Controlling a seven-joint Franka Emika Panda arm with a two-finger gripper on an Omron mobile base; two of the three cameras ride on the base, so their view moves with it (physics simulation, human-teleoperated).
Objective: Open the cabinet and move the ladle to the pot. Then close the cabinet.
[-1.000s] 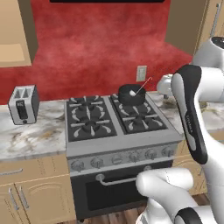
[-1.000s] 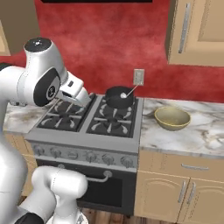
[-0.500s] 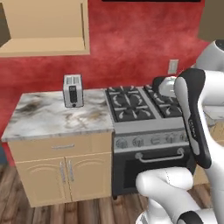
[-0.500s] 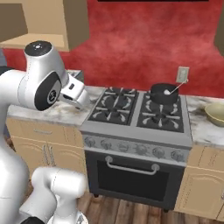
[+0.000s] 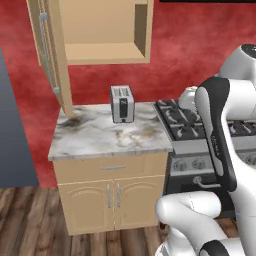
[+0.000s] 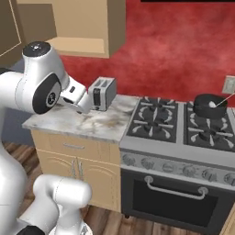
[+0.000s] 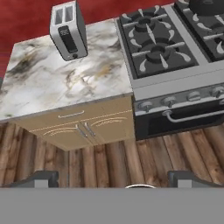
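- Nearest you, the end effector (image 7: 112, 181) hangs high over the wooden floor (image 7: 113, 159); its two dark fingertips (image 7: 41, 178) stand wide apart at the bottom of the hand view, with nothing between them.
- Just beyond the floor you see the tan base cupboard doors (image 7: 83, 130) under the marble desk (image 7: 57, 81), and the black oven door (image 7: 183, 120) beside them.
- On the desk stands the silver toaster (image 5: 122, 103), upright, near the back wall. In the right base view the arm's wrist is level with the toaster (image 6: 102, 93) and just to its left.
- The stove (image 6: 179, 124) touches the desk's right edge.
- The pot (image 6: 209, 104) sits on a rear burner of the stove, well apart from the toaster. A thin pale handle (image 6: 225, 98) slants up out of it toward the right; this looks like the ladle, though its bowl is too small to make out.
- Farthest, above the desk, the cabinet (image 5: 102, 50) is open: its interior is bare to view, and its door (image 5: 50, 50) is swung out to the left with the silver bar handle (image 5: 46, 50) facing you.
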